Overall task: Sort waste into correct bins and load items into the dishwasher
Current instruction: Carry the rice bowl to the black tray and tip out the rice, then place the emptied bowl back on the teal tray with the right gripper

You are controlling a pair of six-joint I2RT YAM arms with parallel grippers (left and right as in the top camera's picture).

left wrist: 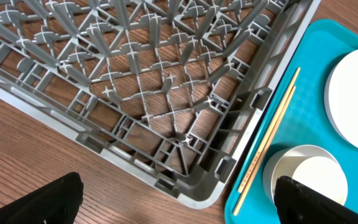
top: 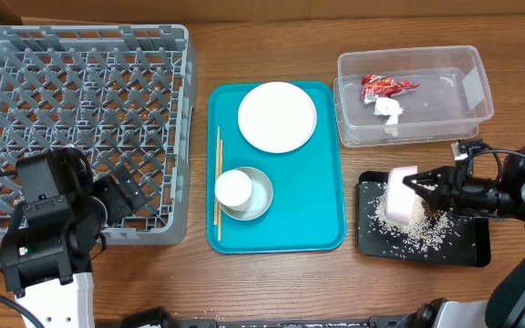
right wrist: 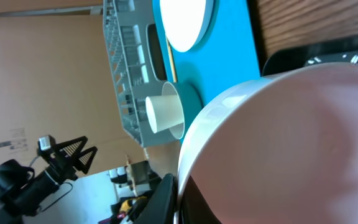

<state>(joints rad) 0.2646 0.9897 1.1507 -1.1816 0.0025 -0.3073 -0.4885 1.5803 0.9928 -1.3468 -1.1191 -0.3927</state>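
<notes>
My right gripper (top: 417, 185) is shut on the rim of a pale pink bowl (top: 401, 206), tipped on its side over the black tray (top: 468, 252); rice grains (top: 419, 237) lie scattered in the tray. The bowl fills the lower right of the right wrist view (right wrist: 291, 143). The clear tub (top: 463, 68) holds the red wrapper (top: 386, 86) and white tissue (top: 389, 109). On the teal tray (top: 326, 228) sit a white plate (top: 277, 116), a white cup (top: 233, 188) inside a bowl (top: 261, 196), and chopsticks (top: 218, 182). My left gripper (left wrist: 179, 199) is open at the grey rack's (top: 80, 118) near right corner.
The grey rack (left wrist: 148, 93) has nothing in it. The chopsticks (left wrist: 269, 140), the cup in its bowl (left wrist: 306, 177) and the plate (left wrist: 356, 99) show at the right of the left wrist view. Bare wooden table lies in front of the rack.
</notes>
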